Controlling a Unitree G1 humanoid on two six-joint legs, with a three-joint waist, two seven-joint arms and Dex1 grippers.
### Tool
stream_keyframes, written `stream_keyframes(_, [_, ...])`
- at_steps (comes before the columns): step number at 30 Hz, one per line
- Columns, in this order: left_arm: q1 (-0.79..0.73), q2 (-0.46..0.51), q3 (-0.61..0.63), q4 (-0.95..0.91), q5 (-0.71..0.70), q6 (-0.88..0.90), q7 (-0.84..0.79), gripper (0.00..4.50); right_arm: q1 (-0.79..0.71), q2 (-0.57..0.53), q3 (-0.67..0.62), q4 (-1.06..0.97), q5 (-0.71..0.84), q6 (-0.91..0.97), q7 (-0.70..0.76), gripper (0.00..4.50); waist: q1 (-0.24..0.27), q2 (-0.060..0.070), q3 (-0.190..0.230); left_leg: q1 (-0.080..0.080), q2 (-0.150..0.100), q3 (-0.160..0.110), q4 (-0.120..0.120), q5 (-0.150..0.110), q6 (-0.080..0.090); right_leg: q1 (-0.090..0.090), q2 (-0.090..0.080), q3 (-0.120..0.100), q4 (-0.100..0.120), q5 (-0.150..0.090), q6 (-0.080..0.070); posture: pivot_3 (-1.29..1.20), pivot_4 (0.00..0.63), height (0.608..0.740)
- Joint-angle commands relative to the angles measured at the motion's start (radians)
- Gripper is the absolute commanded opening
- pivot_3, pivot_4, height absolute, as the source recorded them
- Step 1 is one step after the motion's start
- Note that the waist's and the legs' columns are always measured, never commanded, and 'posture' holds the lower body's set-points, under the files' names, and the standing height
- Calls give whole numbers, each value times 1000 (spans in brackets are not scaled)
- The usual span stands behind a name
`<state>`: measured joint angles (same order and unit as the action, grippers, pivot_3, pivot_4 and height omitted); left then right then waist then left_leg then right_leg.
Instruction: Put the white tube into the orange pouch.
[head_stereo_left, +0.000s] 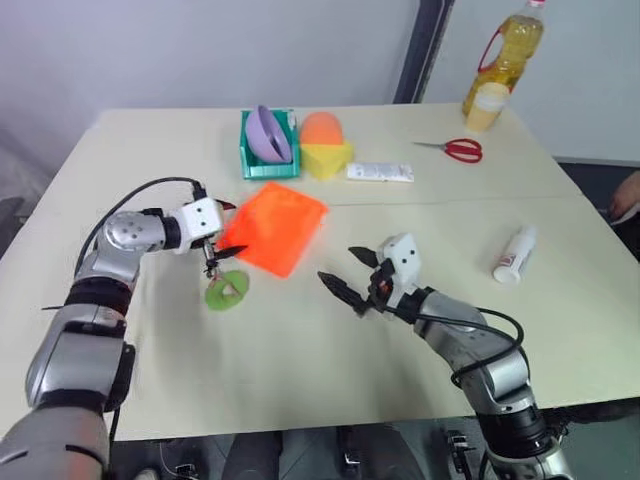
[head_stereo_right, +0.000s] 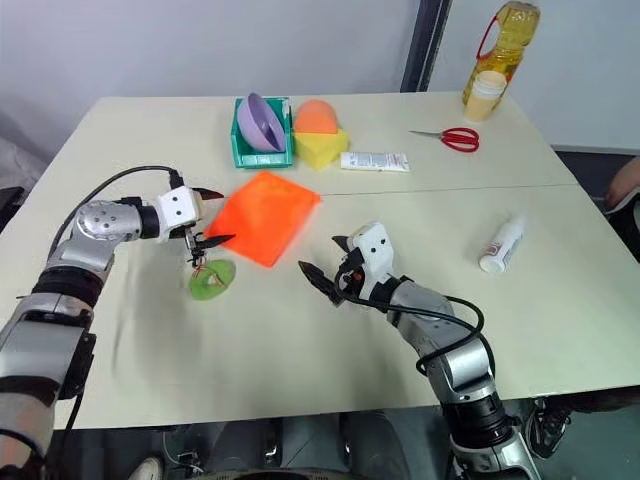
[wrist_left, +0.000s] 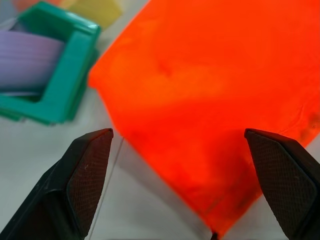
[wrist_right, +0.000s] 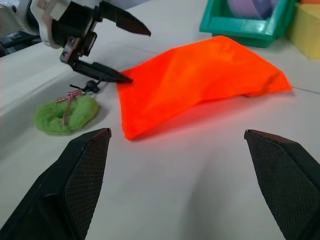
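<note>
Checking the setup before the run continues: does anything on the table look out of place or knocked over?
The white tube lies on its side far right, well away from the orange pouch. Nothing looks spilled or damaged.

Left pincer (head_stereo_left: 226, 233) agape; right pincer (head_stereo_left: 348, 270) agape, level

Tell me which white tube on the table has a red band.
The white tube lying alone right of the right pincer; the flat printed tube has none.
</note>
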<state>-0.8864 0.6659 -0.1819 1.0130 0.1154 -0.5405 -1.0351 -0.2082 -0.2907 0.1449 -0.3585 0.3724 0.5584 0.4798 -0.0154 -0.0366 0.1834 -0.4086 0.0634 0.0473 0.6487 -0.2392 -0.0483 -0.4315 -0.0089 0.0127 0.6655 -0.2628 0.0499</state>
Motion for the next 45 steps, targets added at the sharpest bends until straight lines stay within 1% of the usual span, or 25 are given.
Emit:
stream_keyframes(1, [-55, 10, -20, 54, 33, -65, -48, 4500, 0, 10, -2, -30, -12, -30, -9, 4422, 1, 0, 0, 0, 0, 0, 0, 0, 0, 0, 0, 0, 0, 0, 0, 0, 150, 726])
stream_keyframes(5, [-88, 5, -34, 100, 57, -98, -63, 4500, 3, 12, 4, -25, -23, -38, -10, 4422, 2, 0, 0, 0, 0, 0, 0, 0, 0, 0, 1, 0, 0, 0, 0, 0, 150, 726])
stream_keyframes(9, [-109, 4, -36, 122, 63, -94, -92, 4500, 7, 14, 9, -20, -30, -45, -8, 4422, 2, 0, 0, 0, 0, 0, 1, 0, 0, 0, 0, 0, 1, 0, 0, 0, 150, 726])
stream_keyframes(16, [-120, 5, -15, 119, 34, -74, -166, 4500, 8, 18, 15, -14, -37, -50, -2, 4422, 2, 0, 0, 0, 0, 0, 0, 0, 0, 0, 0, 0, 1, 0, 0, 0, 150, 726])
stream_keyframes(23, [-119, -3, -8, 110, 27, -65, -180, 4500, 7, 22, 15, -7, -39, -53, 4, 4422, 2, 0, 0, 0, 0, 0, 1, 0, 0, 0, 0, 0, 1, 0, 0, 0, 150, 726])
stream_keyframes(28, [-113, -22, 11, 79, -21, -25, -252, 4500, 9, 22, 13, -3, -40, -57, 6, 4422, 3, 0, 0, 0, 0, 0, 1, 0, 0, 0, 0, 0, 1, 0, 0, 0, 150, 726])
stream_keyframes(32, [-98, -33, 17, 20, -51, 4, -304, 4500, 13, 23, 13, -4, -41, -57, 6, 4422, 3, 0, 0, 0, 0, 0, 1, 0, 0, 0, 0, 0, 1, 0, 0, 0, 150, 726])
stream_keyframes(38, [-73, -47, 27, -33, -61, 26, -298, 4500, 15, 26, 16, -2, -43, -59, 5, 4422, 1, 0, 0, 0, 0, 0, 1, 0, 0, 0, 0, 0, 1, 0, 0, 0, 150, 726])
stream_keyframes(45, [-11, -50, 9, -117, -64, 38, -322, 4500, 14, 28, 18, 0, -44, -59, 6, 4422, 2, 0, 0, 0, 0, -1, 1, 0, 0, 0, 0, 0, 1, 0, 0, 0, 150, 726])
